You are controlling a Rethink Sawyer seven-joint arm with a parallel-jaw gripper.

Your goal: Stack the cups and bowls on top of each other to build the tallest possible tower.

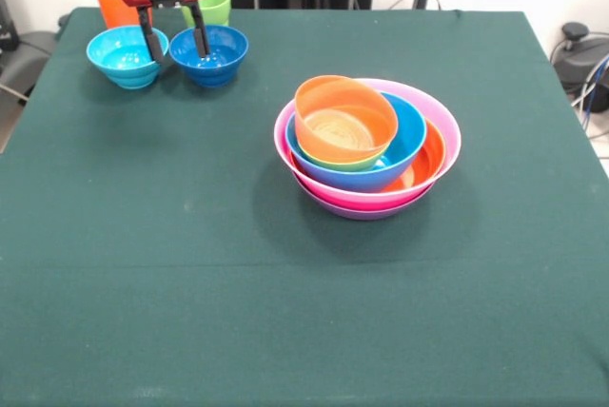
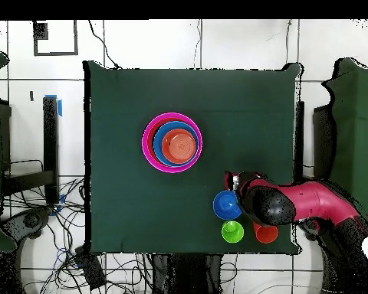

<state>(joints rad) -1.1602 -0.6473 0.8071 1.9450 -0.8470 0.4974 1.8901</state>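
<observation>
The tower (image 1: pixel 367 146) stands right of the table's middle: a purple bowl (image 1: pixel 362 212) lowest, then pink (image 1: pixel 449 131), large orange (image 1: pixel 430 156) and large blue (image 1: pixel 409 133). A small lime green bowl (image 1: pixel 348 165) and a tilted small orange bowl (image 1: pixel 344 120) sit on top. The tower also shows in the overhead view (image 2: pixel 172 142). My gripper (image 1: pixel 175 46) is open at the far left. One finger is at the light blue bowl (image 1: pixel 124 57), the other over the dark blue bowl (image 1: pixel 213 55). The orange cup (image 1: pixel 110 6) and lime green cup (image 1: pixel 219 4) stand behind them.
The green cloth table (image 1: pixel 190 283) fills the front view. In the overhead view the arm (image 2: pixel 294 203) covers the light blue bowl; the dark blue bowl (image 2: pixel 226 204), green cup (image 2: pixel 232 231) and orange cup (image 2: pixel 267 233) sit near the table's edge. Cables lie on the floor around.
</observation>
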